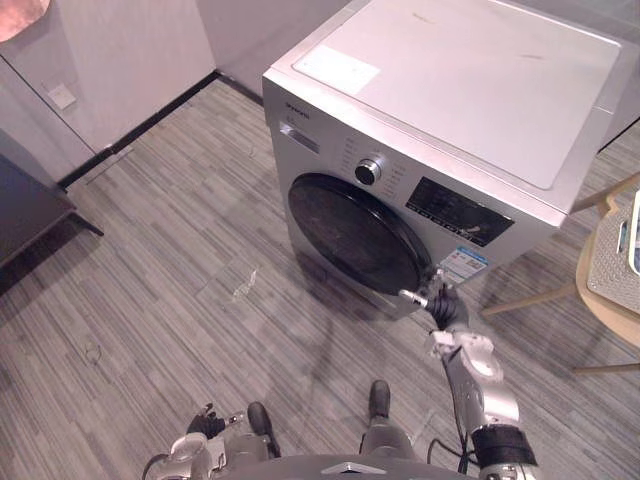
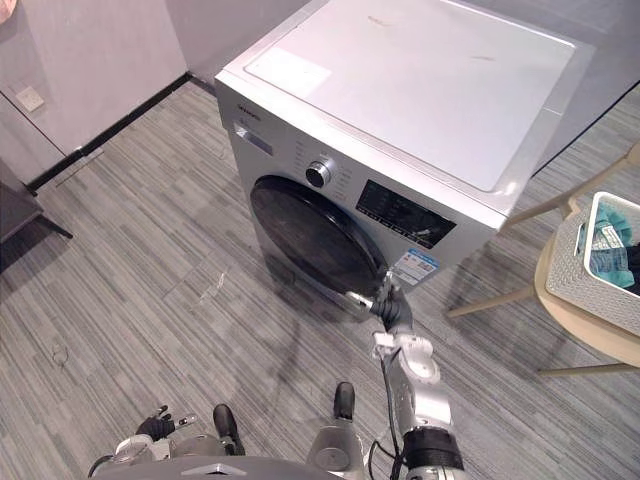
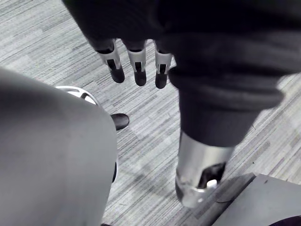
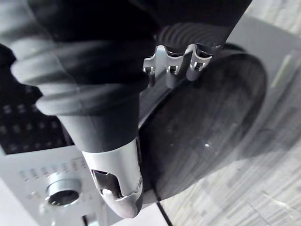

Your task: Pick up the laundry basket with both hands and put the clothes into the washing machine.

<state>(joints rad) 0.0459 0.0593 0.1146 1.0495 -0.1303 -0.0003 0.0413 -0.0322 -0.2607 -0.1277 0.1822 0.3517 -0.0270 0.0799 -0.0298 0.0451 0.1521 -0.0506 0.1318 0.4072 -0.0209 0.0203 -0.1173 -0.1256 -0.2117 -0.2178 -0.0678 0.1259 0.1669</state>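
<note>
Silver-fronted, the washing machine (image 1: 470,90) stands with its dark round door (image 1: 350,230) closed. Our right hand (image 1: 443,303) is at the door's right edge, its fingers spread beside the rim. Our left hand (image 3: 136,63) hangs low above the floor (image 1: 180,260), fingers relaxed and holding nothing. The laundry basket (image 2: 592,225), with the clothes (image 2: 606,245) in it, sits on a wooden chair (image 2: 575,310) well off to our right, untouched. We judge the step in hand to be opening the door. Next we must pull it outward and swing it wide, then turn to the chair and take the basket with both hands.
</note>
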